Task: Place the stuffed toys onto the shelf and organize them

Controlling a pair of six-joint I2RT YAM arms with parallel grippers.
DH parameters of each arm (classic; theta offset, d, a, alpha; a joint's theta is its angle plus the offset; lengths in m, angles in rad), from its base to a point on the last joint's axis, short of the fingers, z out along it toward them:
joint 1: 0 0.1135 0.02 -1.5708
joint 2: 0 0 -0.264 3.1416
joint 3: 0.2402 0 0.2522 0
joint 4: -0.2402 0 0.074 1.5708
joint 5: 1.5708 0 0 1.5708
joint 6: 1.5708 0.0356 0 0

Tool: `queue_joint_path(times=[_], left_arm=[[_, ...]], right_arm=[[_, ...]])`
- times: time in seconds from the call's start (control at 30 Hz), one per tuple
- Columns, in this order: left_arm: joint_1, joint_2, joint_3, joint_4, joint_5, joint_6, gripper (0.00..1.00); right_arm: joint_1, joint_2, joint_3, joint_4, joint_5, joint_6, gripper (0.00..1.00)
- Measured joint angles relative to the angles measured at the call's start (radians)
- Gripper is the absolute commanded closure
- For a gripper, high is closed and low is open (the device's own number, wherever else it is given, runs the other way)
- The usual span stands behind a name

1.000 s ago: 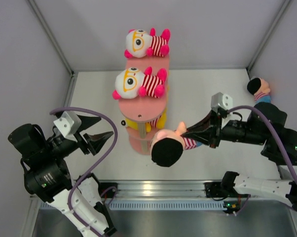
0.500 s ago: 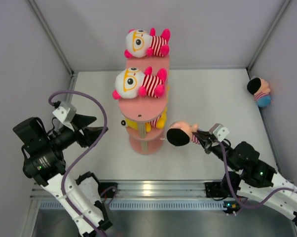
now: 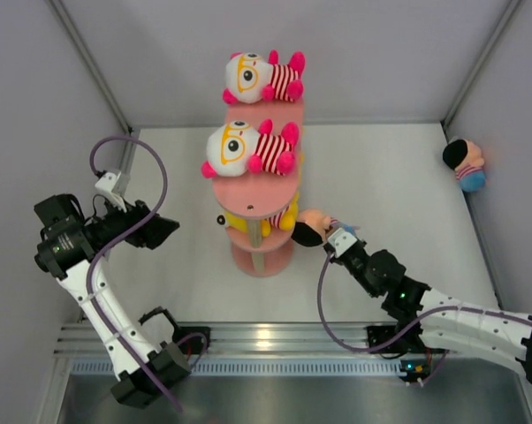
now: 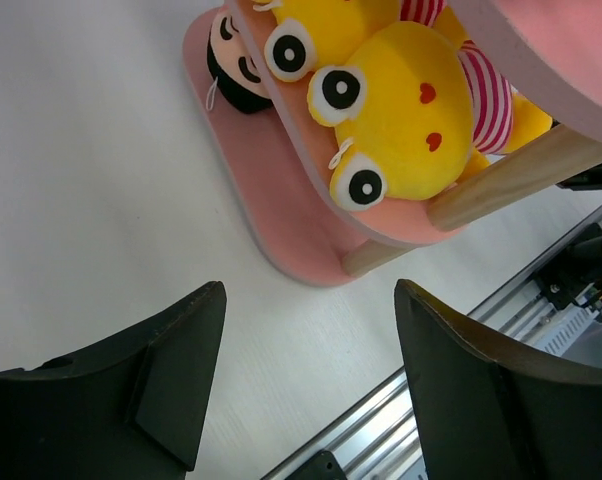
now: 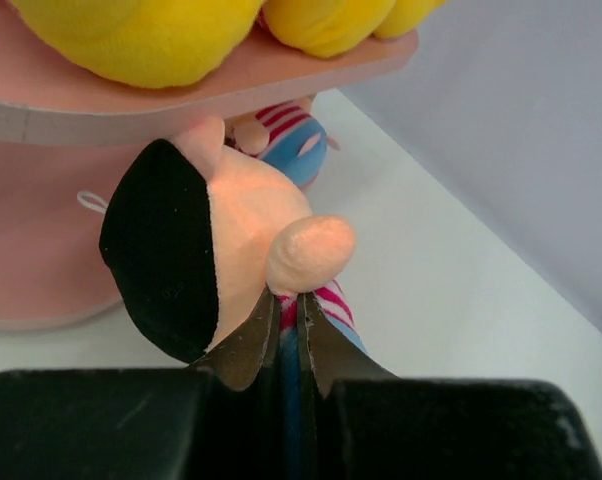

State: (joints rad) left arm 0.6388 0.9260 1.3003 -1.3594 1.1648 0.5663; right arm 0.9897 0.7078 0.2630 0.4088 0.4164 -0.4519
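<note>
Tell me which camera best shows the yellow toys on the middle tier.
Left wrist: the yellow toys sit close, faces clear, on the shelf. Top external shows only yellow slivers under the top tier; right wrist, their undersides.

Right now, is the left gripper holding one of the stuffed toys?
No, the left gripper stands open with nothing in it, aimed at the shelf.

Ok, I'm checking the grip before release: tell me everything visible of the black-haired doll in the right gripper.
The black-haired doll is soft plush: peach face, black hair cap, red-white striped shirt, blue below. The right gripper is shut on its shirt, under the head. Its head sits beside the shelf, just below the tier carrying yellow toys.
</note>
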Motion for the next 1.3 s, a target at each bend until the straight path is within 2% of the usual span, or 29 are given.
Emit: queue_joint_path(times=[0.1,0.3,0.43,0.57,0.6,0.63,0.67,0.8,0.9,0.93,1.03,1.2,1.3], left_arm=[[0.000,-0.034,0.000,-0.001,-0.003,0.021,0.25],[0.000,-0.062,0.000,-0.002,-0.002,0.039,0.25],[0.000,-0.058,0.000,-0.002,-0.003,0.040,0.24],[0.000,-0.058,0.000,-0.002,-0.003,0.043,0.24],[0.000,-0.058,0.000,-0.002,-0.003,0.044,0.24],[0.000,-0.058,0.000,-0.002,-0.003,0.044,0.24],[0.000,-0.058,0.000,-0.002,-0.002,0.046,0.24],[0.000,-0.053,0.000,-0.002,0.003,0.049,0.24],[0.000,-0.040,0.000,-0.002,0.012,0.049,0.24],[0.000,-0.036,0.000,-0.002,0.015,0.049,0.24],[0.000,-0.031,0.000,-0.002,0.016,0.048,0.24],[0.000,-0.037,0.000,-0.002,0.015,0.051,0.24],[0.000,-0.047,0.000,-0.002,0.015,0.055,0.23]], right_arm=[[-0.003,0.121,-0.054,0.229,-0.027,-0.055,1.00],[-0.005,0.492,-0.068,0.608,-0.100,-0.121,1.00],[-0.005,0.700,-0.071,0.780,-0.176,-0.138,1.00],[-0.005,0.806,-0.072,0.862,-0.261,-0.139,1.00],[-0.005,0.816,-0.072,0.879,-0.283,-0.138,1.00],[-0.005,0.818,-0.072,0.889,-0.299,-0.138,0.95],[-0.004,0.818,-0.072,0.895,-0.318,-0.138,0.86],[-0.003,0.805,-0.073,0.905,-0.386,-0.140,0.78],[0.001,0.781,-0.073,0.904,-0.418,-0.142,0.60],[0.002,0.775,-0.073,0.904,-0.423,-0.142,0.51],[0.006,0.737,-0.075,0.879,-0.435,-0.137,0.37],[0.021,0.623,-0.101,0.824,-0.443,-0.109,0.27],[0.029,0.515,-0.097,0.716,-0.443,-0.080,0.25]])
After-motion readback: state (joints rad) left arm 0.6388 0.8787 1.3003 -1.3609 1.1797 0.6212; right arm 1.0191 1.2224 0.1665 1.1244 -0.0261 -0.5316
